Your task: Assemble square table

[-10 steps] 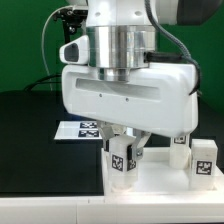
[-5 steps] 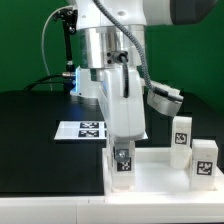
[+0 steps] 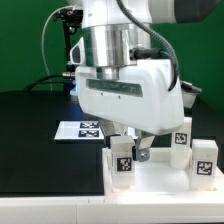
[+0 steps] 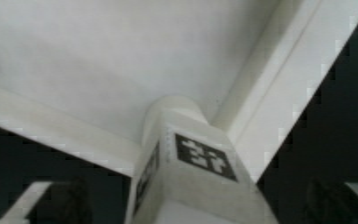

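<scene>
The white square slab [image 3: 160, 182] lies flat at the front of the table. One white leg [image 3: 122, 160] with a black-and-white tag stands upright at its near corner on the exterior view's left. My gripper [image 3: 129, 150] hangs straight over this leg with a finger on each side. In the wrist view the leg [image 4: 190, 150] rises between my gripper [image 4: 197, 208], and dark gaps separate it from both fingers [image 4: 37, 205], so the jaws are open. The slab [image 4: 87, 60] fills the background there. Two more legs [image 3: 181, 141] [image 3: 204, 161] stand at the exterior view's right.
The marker board [image 3: 82, 129] lies on the black table behind the slab. The arm's wide white hand body [image 3: 125, 92] blocks the middle of the exterior view. Cables and a green wall are behind.
The hand has turned about its vertical axis above the leg: broadside one second ago, edge-on half a second ago, broadside again now. The leg stays at the slab corner.
</scene>
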Robot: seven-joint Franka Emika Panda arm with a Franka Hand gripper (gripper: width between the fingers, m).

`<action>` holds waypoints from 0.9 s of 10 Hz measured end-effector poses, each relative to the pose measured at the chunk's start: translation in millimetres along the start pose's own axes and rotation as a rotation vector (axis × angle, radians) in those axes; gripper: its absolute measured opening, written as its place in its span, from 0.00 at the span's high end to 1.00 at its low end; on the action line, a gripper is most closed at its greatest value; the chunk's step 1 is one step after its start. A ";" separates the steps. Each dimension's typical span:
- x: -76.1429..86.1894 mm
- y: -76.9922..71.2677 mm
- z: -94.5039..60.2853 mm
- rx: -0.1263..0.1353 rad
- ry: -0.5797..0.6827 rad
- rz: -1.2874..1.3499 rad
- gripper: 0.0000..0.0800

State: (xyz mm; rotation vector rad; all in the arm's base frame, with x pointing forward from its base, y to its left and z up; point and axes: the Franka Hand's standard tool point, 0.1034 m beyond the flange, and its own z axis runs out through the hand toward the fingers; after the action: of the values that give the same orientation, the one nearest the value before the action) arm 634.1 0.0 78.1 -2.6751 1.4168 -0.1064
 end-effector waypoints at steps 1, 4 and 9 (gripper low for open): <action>0.2 0.3 0.2 0.000 0.000 -0.059 0.20; -8.8 -5.6 1.1 -0.033 0.005 -0.511 0.19; -8.8 -5.2 1.7 -0.035 0.009 -0.446 0.33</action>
State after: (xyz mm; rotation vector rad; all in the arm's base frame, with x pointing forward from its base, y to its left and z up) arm 633.7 10.2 77.0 -2.9718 0.8058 -0.1309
